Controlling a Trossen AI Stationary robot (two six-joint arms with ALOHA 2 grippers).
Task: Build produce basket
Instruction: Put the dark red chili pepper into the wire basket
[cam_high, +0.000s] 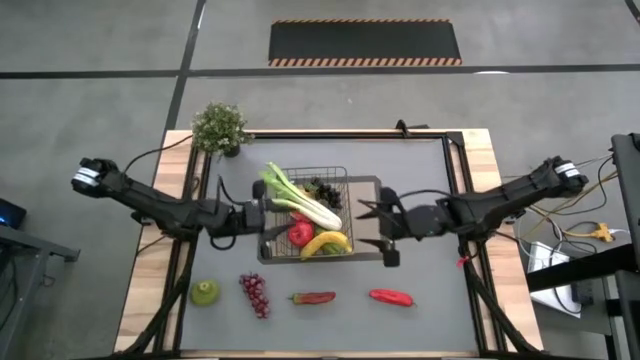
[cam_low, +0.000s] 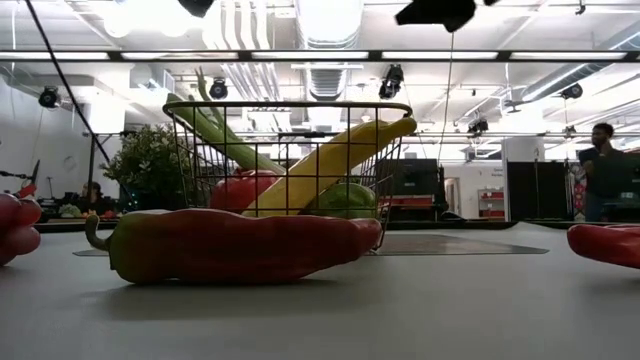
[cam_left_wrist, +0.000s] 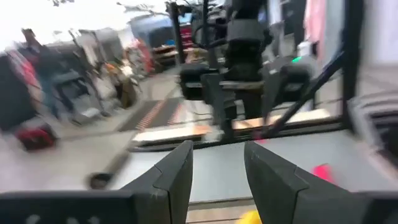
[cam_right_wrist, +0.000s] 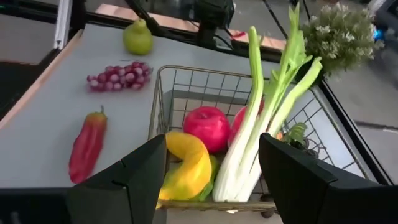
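Observation:
The dark wire basket (cam_high: 305, 215) stands on a grey mat at the table's middle. In it lie a leek (cam_right_wrist: 261, 124), a red apple (cam_right_wrist: 206, 127) and a banana (cam_right_wrist: 186, 163); the leek's leaves stick out over the left rim. On the table near the front edge lie a green pear (cam_high: 205, 292), purple grapes (cam_high: 254, 293) and two red peppers (cam_high: 314, 297) (cam_high: 391, 297). My left gripper (cam_high: 262, 218) is open and empty at the basket's left side. My right gripper (cam_high: 385, 232) is part open and empty, just right of the basket, pointing at it.
A leafy potted plant (cam_high: 220, 128) stands at the table's far left corner. The grey mat (cam_high: 372, 186) shows to the right of the basket. A raised dark frame (cam_high: 455, 150) runs round the table top. A person (cam_low: 600, 165) stands in the room beyond.

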